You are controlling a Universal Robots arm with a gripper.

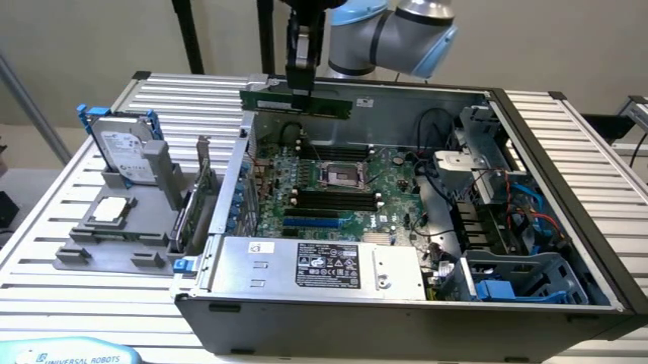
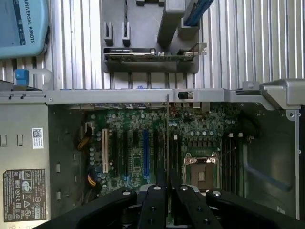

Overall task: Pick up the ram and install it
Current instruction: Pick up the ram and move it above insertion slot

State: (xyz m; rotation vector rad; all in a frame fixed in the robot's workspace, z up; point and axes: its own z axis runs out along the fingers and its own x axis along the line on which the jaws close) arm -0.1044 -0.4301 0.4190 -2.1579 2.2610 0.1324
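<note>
Here, a robot arm's gripper (image 1: 300, 92) hangs above the far edge of an open computer case (image 1: 405, 322), its fingers clamped on the ram (image 1: 329, 106), a green stick held level and on edge in the air. Below lies the motherboard (image 1: 335, 182). On the exterior view's left, a hard drive (image 1: 127, 155) stands in a grey holder (image 1: 111, 243).
</note>
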